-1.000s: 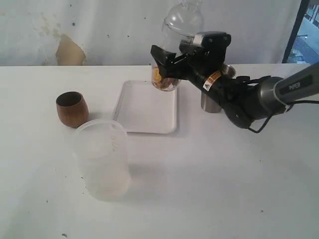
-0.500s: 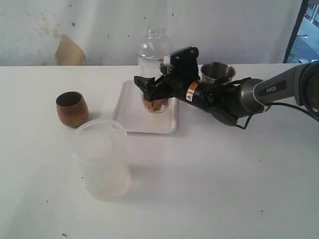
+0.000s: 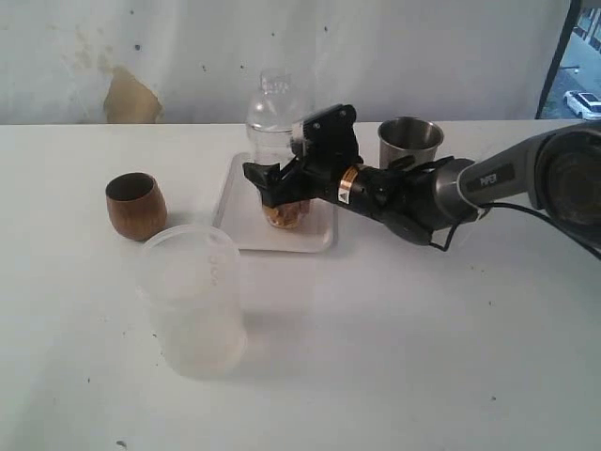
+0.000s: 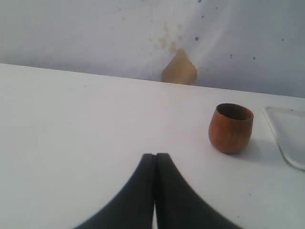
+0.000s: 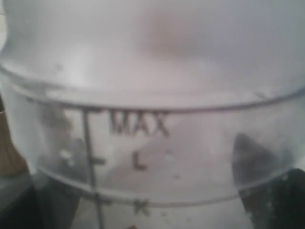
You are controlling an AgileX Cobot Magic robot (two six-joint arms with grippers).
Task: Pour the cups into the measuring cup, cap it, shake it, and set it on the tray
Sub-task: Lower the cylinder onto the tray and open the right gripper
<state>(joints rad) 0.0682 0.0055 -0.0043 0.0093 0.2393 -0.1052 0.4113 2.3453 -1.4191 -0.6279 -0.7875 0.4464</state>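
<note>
My right gripper [image 3: 282, 186] is shut on the measuring cup [image 3: 275, 141], a clear capped cylinder with brown bits at its bottom. It holds the cup upright over the white tray [image 3: 242, 214], the base at or just above the tray floor; I cannot tell whether they touch. In the right wrist view the measuring cup [image 5: 143, 143] fills the frame, its black scale reading MAX. The wooden cup [image 3: 136, 205] [image 4: 231, 128] stands left of the tray. Behind the right arm stands the steel tumbler [image 3: 408, 143]. My left gripper [image 4: 155, 157] is shut on nothing, short of the wooden cup.
A large frosted plastic tub [image 3: 192, 299] stands near the front left, ahead of the wooden cup. The tray's corner [image 4: 288, 138] shows in the left wrist view. A wall closes the table's far edge.
The right gripper has brought the measuring cup down and to the left, from high behind the tray to upright on or just over the tray. The left gripper was already shut and has not moved.
</note>
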